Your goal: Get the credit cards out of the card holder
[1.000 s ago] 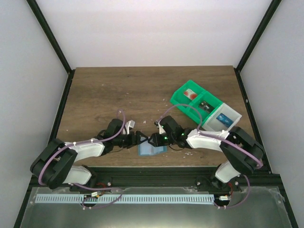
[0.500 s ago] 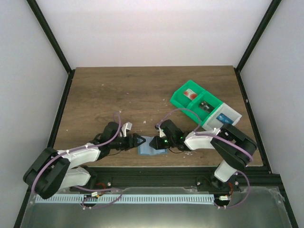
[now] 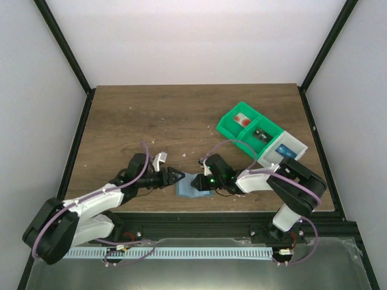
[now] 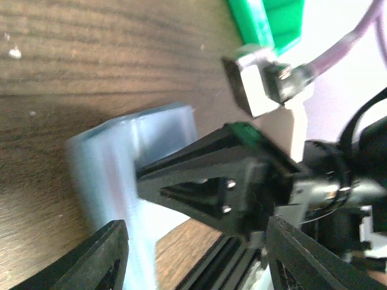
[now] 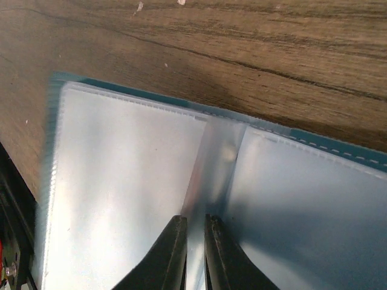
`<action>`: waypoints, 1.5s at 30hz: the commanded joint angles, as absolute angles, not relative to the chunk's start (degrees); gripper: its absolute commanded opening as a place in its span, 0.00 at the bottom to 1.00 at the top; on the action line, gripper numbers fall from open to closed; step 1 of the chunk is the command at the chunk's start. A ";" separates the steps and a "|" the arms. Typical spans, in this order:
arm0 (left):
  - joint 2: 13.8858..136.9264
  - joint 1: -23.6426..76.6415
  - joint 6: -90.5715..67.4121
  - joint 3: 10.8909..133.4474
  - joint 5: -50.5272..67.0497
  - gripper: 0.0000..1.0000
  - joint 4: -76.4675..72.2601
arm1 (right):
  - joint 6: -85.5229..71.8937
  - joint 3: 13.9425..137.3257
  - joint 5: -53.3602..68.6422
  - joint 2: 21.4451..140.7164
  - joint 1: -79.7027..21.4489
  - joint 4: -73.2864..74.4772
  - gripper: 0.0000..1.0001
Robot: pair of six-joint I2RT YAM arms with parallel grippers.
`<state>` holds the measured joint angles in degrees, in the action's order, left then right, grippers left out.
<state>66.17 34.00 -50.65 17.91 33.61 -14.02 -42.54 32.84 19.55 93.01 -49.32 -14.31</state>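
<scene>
The light-blue card holder (image 3: pixel 188 191) lies open near the table's front edge. It also shows in the left wrist view (image 4: pixel 115 157) and fills the right wrist view (image 5: pixel 115 181). My right gripper (image 3: pixel 198 181) rests on it, its fingers (image 5: pixel 176 241) pinched nearly together on the centre crease. My left gripper (image 3: pixel 179 175) is open just left of the holder, its tips facing the right gripper (image 4: pixel 217 181), its fingers (image 4: pixel 103 254) wide apart. No credit card shows in the holder's clear pockets.
A green compartment bin (image 3: pixel 227 124) joined to a white one (image 3: pixel 296 148) stands at the right rear, with a red item, a dark item and a blue item inside. The green bin's corner shows in the left wrist view (image 4: pixel 266 24). The black table rail runs just in front of the holder's near edge.
The left arm has stretched out lower and to the left while its gripper stayed beside the holder. The right gripper has come down onto the holder.
</scene>
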 commanded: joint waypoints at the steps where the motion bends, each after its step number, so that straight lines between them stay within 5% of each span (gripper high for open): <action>1: 59.35 33.73 -49.73 21.03 30.51 0.68 -7.80 | -42.80 32.04 20.48 94.30 -49.93 -13.23 0.11; 14: 66.70 33.80 -52.29 18.35 35.37 0.73 -18.83 | -43.00 31.80 20.43 94.89 -49.97 -13.91 0.11; 45: 76.15 35.06 -56.75 14.65 39.31 0.43 -32.92 | -44.10 30.15 20.19 93.12 -49.97 -16.22 0.10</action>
